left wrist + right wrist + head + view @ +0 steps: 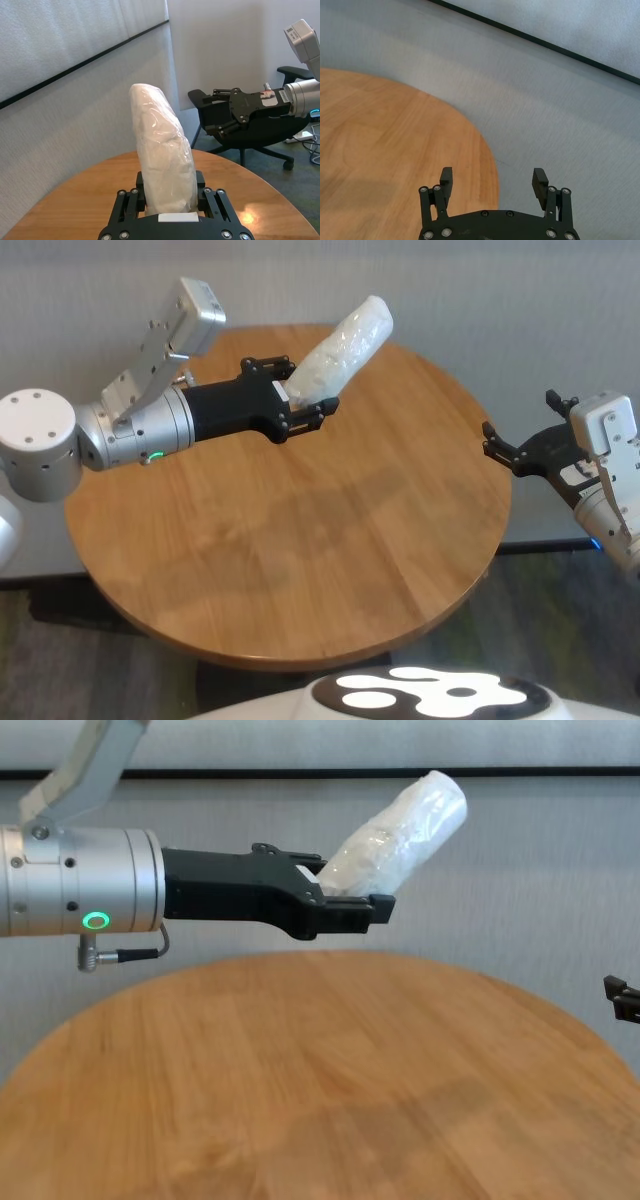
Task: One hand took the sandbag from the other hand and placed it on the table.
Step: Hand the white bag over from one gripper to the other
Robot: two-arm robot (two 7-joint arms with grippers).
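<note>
My left gripper (300, 405), the one with the green ring light, is shut on the lower end of the white sandbag (343, 346). It holds the bag above the middle of the round wooden table (300, 570). The bag sticks up and out past the fingertips, tilted toward the right. The left wrist view shows the sandbag (162, 157) clamped between the fingers, and the chest view shows the sandbag (400, 840) high over the tabletop. My right gripper (497, 448), with a blue light, hovers open at the table's right edge, facing the wall. Its fingers (446, 178) hold nothing.
A black office chair (240, 130) stands on the floor beyond the table, behind the right gripper (212, 107). A grey wall runs behind the table. The robot's white body (430, 695) sits at the near edge.
</note>
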